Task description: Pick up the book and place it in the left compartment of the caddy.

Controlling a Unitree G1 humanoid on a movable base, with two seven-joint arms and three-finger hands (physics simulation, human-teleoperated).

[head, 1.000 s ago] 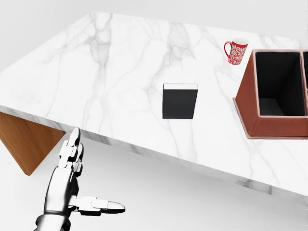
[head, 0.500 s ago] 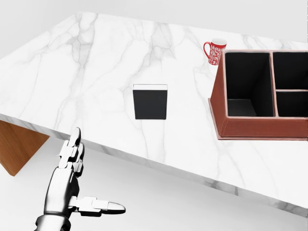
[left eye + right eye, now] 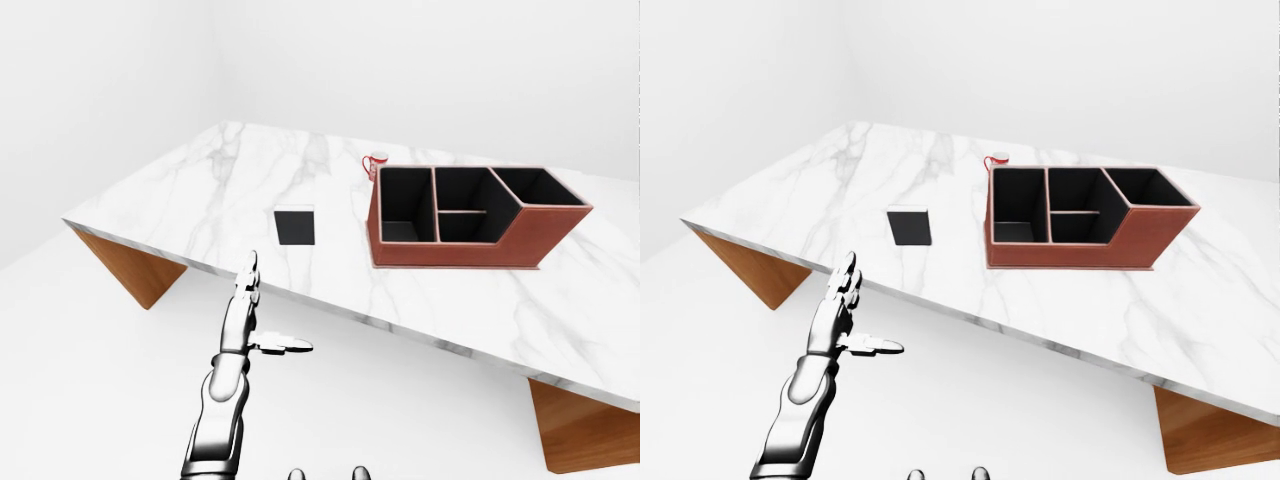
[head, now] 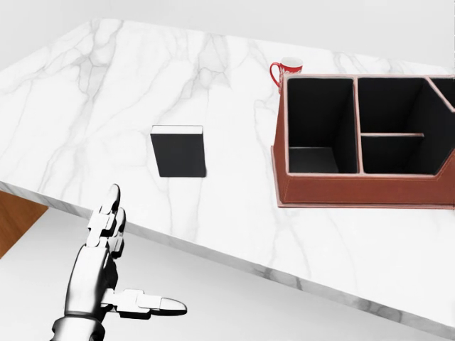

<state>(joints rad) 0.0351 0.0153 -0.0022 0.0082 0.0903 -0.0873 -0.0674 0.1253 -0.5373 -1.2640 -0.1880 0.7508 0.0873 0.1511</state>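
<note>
Whole head view sliding: book and caddy drifting leftward across the picture over the last second, mug too, while the hand sits at the same spot in the frame. So camera and base on the move, not the things. More of the caddy now showing, all its compartments nearly in view. Good news for the task: approach under way, but nothing grasped yet.

Marble table first, broad white slab with grey veins on wooden legs. On it, toward the far right part, the red-brown caddy, dark inside, one tall compartment at its left end, smaller ones beside it. Left compartment looks empty, ready to take the book.

Book next: dark, near-black cover, pale page edge along its top side, standing upright near the near edge of the table, well apart from the caddy's left wall. Upright and thin-looking, no need to get fingers under.

Left hand: open, fingers stretched up, thumb out sideways, holding nothing, hovering below the near edge, short of the book. Right hand out of sight.

Smallest: red patterned mug, just beyond the caddy's far left corner.
</note>
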